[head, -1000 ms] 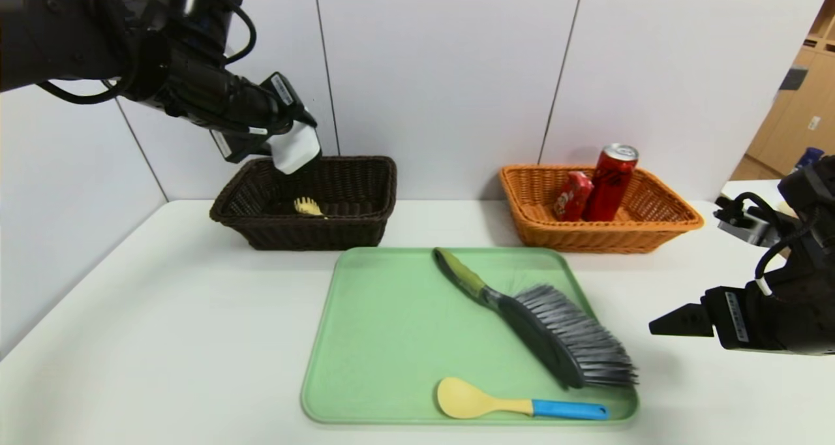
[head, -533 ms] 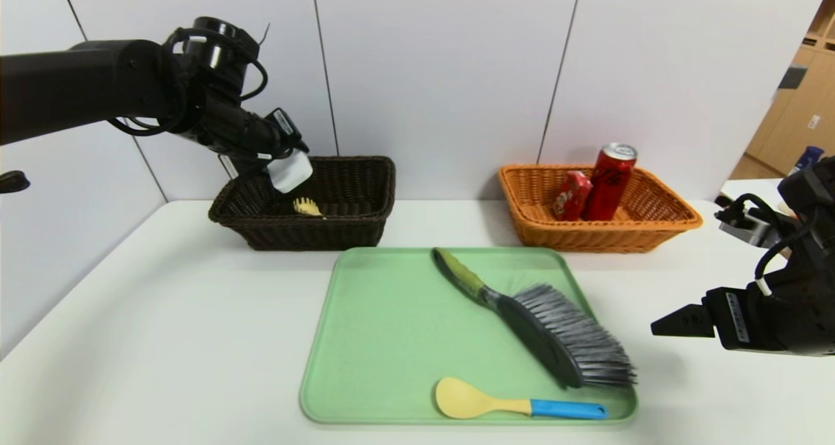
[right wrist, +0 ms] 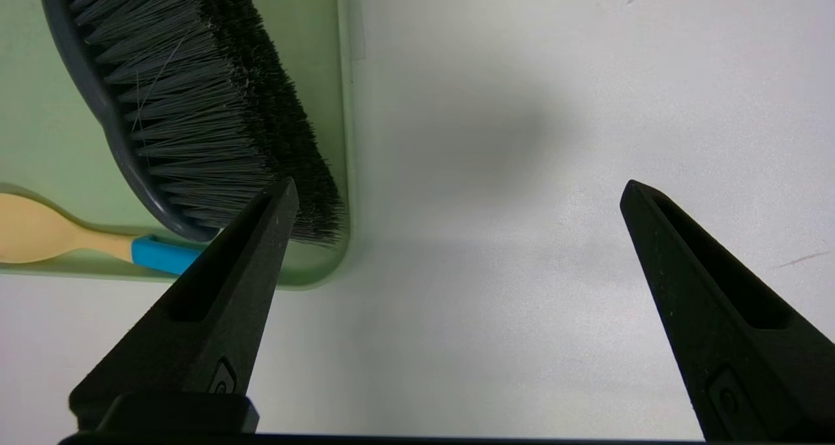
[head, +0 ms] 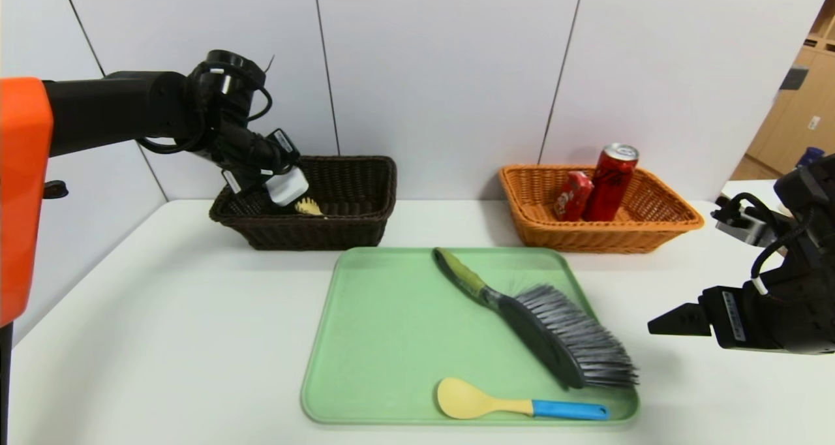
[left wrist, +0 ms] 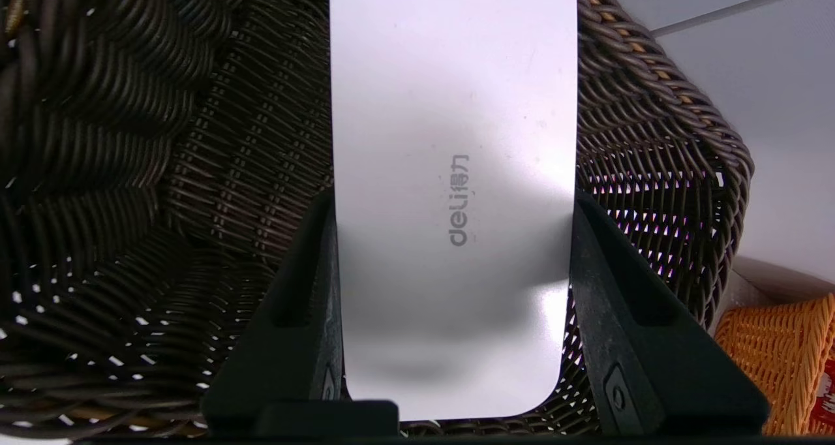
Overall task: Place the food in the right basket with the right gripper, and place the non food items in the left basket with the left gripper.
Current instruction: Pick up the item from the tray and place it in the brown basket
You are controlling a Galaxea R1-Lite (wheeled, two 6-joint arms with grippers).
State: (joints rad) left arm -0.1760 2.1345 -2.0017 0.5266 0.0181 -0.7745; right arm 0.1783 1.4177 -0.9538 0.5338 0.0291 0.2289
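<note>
My left gripper [head: 277,183] is shut on a flat white box [head: 288,186] marked "deli" [left wrist: 453,190] and holds it over the left end of the dark brown basket [head: 352,233]. A yellow comb-like item [head: 308,206] lies inside that basket. On the green tray [head: 385,340] lie a grey brush with a green handle [head: 541,321] and a yellow spoon with a blue handle [head: 515,404]. The orange basket [head: 613,239] holds a red can [head: 610,183] and a red packet [head: 573,196]. My right gripper [right wrist: 456,197] is open and empty over the table to the right of the tray.
The white table [head: 163,314] has a wall close behind both baskets. The right arm [head: 770,314] hangs near the table's right edge. In the right wrist view the brush bristles [right wrist: 209,106] and the tray's corner [right wrist: 326,272] lie next to one finger.
My left gripper has dropped lower and moved left with the white box, down toward the brown basket's left end. The right arm has barely moved.
</note>
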